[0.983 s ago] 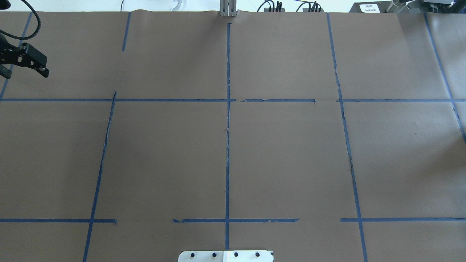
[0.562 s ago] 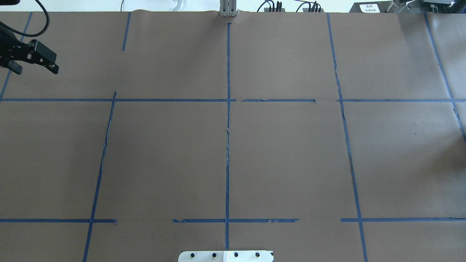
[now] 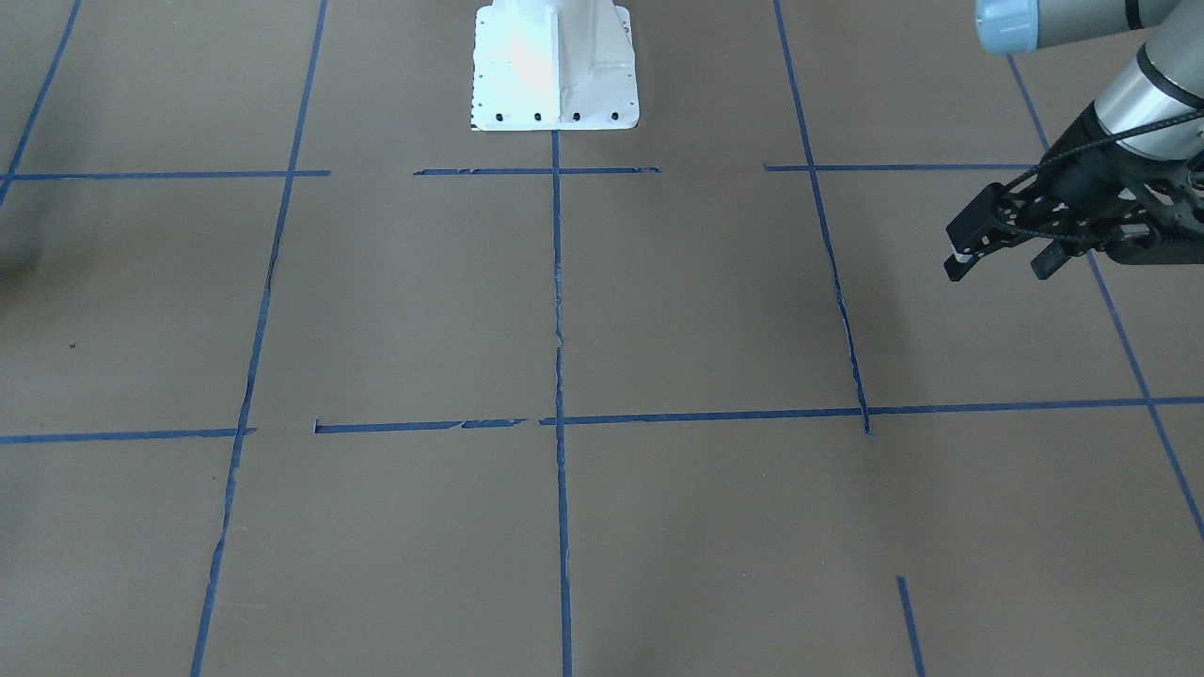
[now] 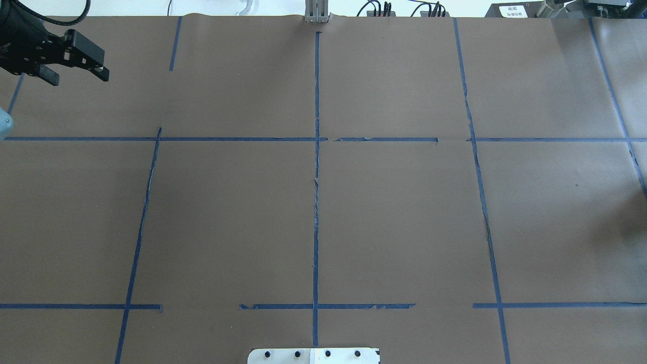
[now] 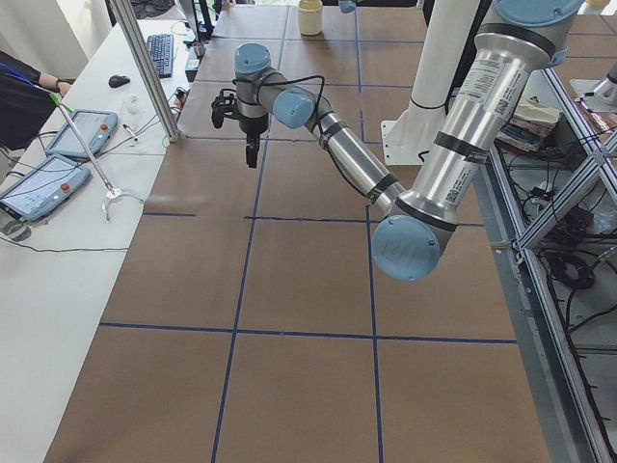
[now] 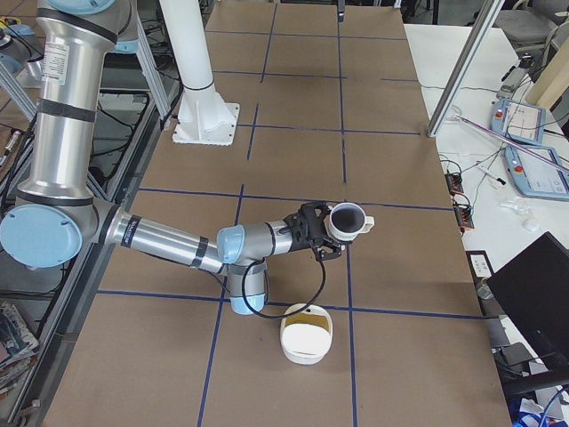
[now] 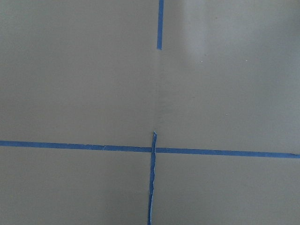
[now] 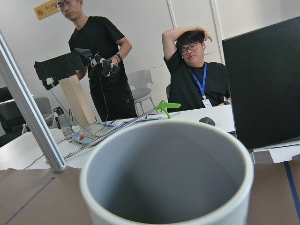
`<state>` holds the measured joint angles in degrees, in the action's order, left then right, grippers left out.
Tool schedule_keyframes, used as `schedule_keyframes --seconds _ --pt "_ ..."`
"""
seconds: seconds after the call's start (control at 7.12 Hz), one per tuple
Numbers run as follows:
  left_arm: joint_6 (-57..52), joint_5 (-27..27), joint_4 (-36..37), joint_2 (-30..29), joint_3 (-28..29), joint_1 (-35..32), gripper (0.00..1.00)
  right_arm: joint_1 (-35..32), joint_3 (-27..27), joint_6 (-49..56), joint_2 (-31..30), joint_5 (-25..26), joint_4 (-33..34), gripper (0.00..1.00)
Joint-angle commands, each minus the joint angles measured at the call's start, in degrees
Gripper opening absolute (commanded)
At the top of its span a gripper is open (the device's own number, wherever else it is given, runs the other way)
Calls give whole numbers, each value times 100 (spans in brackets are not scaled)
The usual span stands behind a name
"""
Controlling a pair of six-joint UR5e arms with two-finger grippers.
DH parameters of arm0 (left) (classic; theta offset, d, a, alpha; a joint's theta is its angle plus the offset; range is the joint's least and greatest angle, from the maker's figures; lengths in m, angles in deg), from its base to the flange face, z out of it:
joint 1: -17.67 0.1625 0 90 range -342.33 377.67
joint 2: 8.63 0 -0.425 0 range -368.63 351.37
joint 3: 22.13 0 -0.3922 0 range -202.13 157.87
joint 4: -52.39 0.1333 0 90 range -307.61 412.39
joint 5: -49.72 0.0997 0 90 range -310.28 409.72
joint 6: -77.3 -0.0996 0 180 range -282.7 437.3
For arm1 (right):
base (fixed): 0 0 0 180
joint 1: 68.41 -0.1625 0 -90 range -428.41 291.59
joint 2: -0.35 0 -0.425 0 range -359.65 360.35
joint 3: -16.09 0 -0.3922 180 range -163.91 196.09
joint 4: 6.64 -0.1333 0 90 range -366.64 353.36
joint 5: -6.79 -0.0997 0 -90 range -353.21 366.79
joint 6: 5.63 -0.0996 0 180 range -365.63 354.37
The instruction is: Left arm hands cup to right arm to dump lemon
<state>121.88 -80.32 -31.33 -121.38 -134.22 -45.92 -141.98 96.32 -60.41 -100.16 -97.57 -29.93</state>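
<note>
Cup [image 6: 348, 219] touching front end of right gripper [image 6: 329, 231]

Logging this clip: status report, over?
Left hand open, empty. Cup tipped at right hand, grip unclear. No lemon seen in white bowl. Nothing blocking seen.
</note>
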Motion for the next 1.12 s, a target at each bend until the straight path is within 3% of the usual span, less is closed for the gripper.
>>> schedule_keyframes --seconds 0.0,0.28,0.56,0.7,0.84,0.98 --pt "-10 13 -259 -19 39 540 100 53 106 867 336 -495 479 3" --pt "85 4 -154 -221 31 549 100 323 710 1275 889 -506 1864 3" --pt "584 13 484 -588 91 566 100 902 739 1663 1794 -70 2948 3" --pt "761 -4 688 -721 30 566 100 1636 678 1663 2146 699 3092 3" --pt "1337 -4 681 -853 82 601 100 2348 713 1663 2724 1621 3850 3" --pt "1525 -4 699 -968 135 662 94 3164 669 1672 3417 2587 4676 3"
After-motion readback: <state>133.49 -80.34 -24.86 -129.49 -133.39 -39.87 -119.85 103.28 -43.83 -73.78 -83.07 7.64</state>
